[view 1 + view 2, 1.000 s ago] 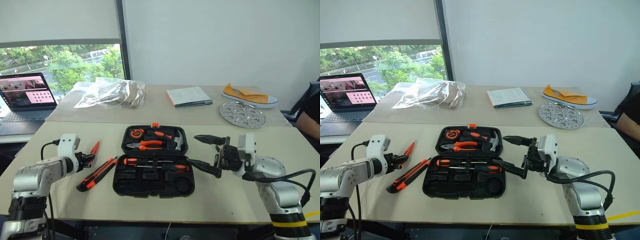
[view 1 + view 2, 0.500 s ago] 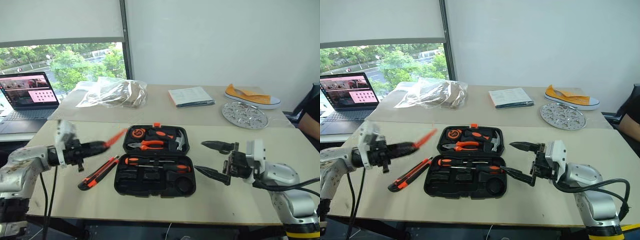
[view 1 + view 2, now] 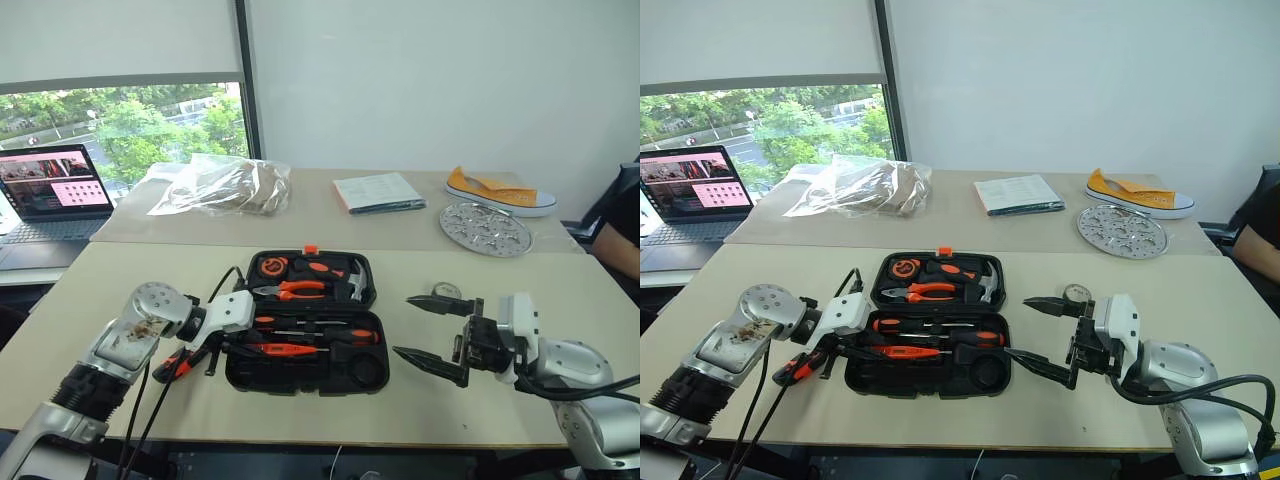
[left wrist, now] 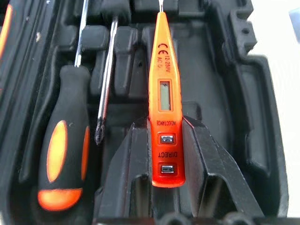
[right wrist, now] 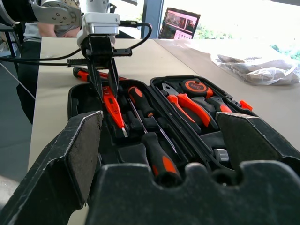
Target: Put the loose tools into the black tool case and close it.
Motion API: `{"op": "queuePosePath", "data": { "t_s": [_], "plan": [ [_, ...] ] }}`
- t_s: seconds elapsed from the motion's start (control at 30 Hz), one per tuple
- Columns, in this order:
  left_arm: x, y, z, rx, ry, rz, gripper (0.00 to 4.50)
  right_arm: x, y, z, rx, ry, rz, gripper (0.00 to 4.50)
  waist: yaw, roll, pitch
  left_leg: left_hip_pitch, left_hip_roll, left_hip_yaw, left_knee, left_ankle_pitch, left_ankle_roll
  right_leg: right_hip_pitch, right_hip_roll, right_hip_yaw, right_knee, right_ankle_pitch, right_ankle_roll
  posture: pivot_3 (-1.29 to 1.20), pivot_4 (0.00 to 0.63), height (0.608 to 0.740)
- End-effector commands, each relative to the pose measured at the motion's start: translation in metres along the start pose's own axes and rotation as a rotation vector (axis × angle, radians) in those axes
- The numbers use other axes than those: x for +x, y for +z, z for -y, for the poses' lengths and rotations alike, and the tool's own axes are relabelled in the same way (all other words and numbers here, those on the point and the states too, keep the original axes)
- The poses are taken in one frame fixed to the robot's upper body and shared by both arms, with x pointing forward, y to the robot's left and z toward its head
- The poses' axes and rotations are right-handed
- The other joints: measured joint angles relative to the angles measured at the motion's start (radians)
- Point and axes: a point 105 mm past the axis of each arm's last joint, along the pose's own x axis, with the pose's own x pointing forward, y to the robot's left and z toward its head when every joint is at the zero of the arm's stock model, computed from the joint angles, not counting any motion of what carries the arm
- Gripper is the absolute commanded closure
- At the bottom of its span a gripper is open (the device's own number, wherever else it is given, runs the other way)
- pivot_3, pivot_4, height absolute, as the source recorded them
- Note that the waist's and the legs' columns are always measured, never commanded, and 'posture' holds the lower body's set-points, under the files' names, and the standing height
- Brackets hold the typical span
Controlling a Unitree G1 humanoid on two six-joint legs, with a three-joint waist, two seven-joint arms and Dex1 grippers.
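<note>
Open hinged black moulded-plastic tool case [image 3: 370, 345] at centre of pale bench [image 3: 560, 290]. Left gripper [image 3: 236, 346] at case's 9 o'clock edge, fingers [image 4: 206, 173] clamped on small all-orange tester screwdriver [image 4: 164, 101], tip over front tray slots. Two orange-and-black-handled screwdrivers [image 3: 330, 334] seated in front tray. Long orange-and-black utility knife [image 3: 172, 363] on bench at case's 9 o'clock, partly hidden under left arm. Right gripper [image 3: 435, 333] at case's 3 o'clock, fingers spread wide, empty. Orange-handled pliers [image 3: 292, 290] and steel-head hammer [image 3: 355, 283] in rear half.
</note>
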Motion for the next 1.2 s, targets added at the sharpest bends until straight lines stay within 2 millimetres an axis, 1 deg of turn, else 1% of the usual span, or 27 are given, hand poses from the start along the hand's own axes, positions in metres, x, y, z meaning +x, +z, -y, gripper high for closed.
{"op": "queuePosePath", "data": {
  "t_s": [0.03,0.13,0.33,0.47,0.6,0.77,0.87,0.93,1.03,1.1,1.2],
  "plan": [
    [-0.002,-0.016,-0.002,-0.027,0.019,-0.096,4.05,-0.002,0.013,0.000,-0.036,-0.006,0.026,0.00,0.001,0.000,0.000,0.000,0.000,0.000,0.000,0.000,0.000,0.000,0.000,0.000,0.000,0.000,0.000,0.00,0.150,0.740],
    [-0.003,-0.016,-0.004,-0.050,0.036,-0.093,4.05,-0.002,0.012,-0.002,-0.031,-0.008,0.027,0.00,0.001,0.000,0.000,0.000,0.000,0.000,0.001,0.000,0.001,0.001,0.000,0.000,0.000,0.000,0.001,0.00,0.150,0.740],
    [-0.007,-0.022,-0.003,-0.063,0.045,-0.154,4.05,-0.002,0.010,-0.003,-0.025,-0.002,0.026,0.00,-0.002,0.000,0.000,0.000,0.000,0.001,0.001,0.000,0.001,0.001,0.000,0.001,0.001,0.000,0.001,0.00,0.150,0.740],
    [-0.007,-0.026,-0.004,-0.038,0.020,-0.245,4.05,0.000,0.009,-0.003,-0.016,0.007,0.024,0.00,-0.003,0.000,0.000,0.000,0.000,0.001,0.002,0.000,0.001,0.001,0.001,0.001,0.002,-0.001,0.003,0.00,0.150,0.740],
    [-0.003,-0.030,0.004,-0.062,-0.027,-0.301,4.05,0.000,0.009,-0.002,-0.013,0.012,0.023,0.00,-0.004,0.000,0.000,0.000,0.000,0.001,0.001,0.000,0.001,0.003,0.001,0.003,0.003,-0.003,0.005,0.00,0.150,0.740],
    [0.004,-0.033,0.006,-0.109,-0.024,-0.293,4.05,0.001,0.009,-0.002,-0.012,0.013,0.021,0.00,-0.009,0.001,-0.001,0.001,0.001,0.002,0.001,0.000,0.000,0.003,0.002,0.004,0.004,-0.003,0.007,0.00,0.150,0.740],
    [0.010,-0.015,-0.003,-0.116,0.019,-0.147,4.05,0.001,0.008,-0.002,-0.011,0.010,0.021,0.00,-0.008,0.005,-0.003,0.001,0.001,0.001,0.001,0.000,0.000,0.003,0.002,0.004,0.004,-0.003,0.007,0.00,0.150,0.740],
    [0.010,-0.003,-0.004,-0.090,0.015,-0.068,3.04,0.001,0.008,-0.001,-0.010,0.010,0.021,0.00,-0.004,0.006,-0.004,0.001,0.000,0.001,0.001,0.000,0.001,0.004,0.000,0.004,0.004,-0.003,0.007,0.00,0.150,0.740],
    [0.004,0.012,-0.013,-0.040,0.065,0.027,2.01,0.000,0.008,-0.001,-0.010,0.007,0.019,0.00,0.003,0.005,-0.004,0.002,0.000,-0.001,0.004,0.001,0.003,0.002,-0.001,0.004,0.004,-0.002,0.006,0.00,0.150,0.740],
    [0.001,0.018,-0.016,-0.023,0.082,0.064,2.01,0.000,0.007,-0.001,-0.009,0.006,0.018,0.00,0.006,0.005,-0.004,-0.001,0.000,-0.001,0.006,0.000,0.004,0.000,-0.001,0.003,0.003,0.001,0.002,0.00,0.150,0.740],
    [-0.011,0.031,-0.014,-0.007,0.056,0.118,2.01,-0.001,0.006,-0.001,-0.002,0.010,0.012,0.00,0.007,0.004,-0.003,-0.002,-0.001,0.000,0.006,-0.001,0.005,0.000,-0.001,0.002,0.001,0.001,0.003,0.00,0.150,0.740]
  ]
}}
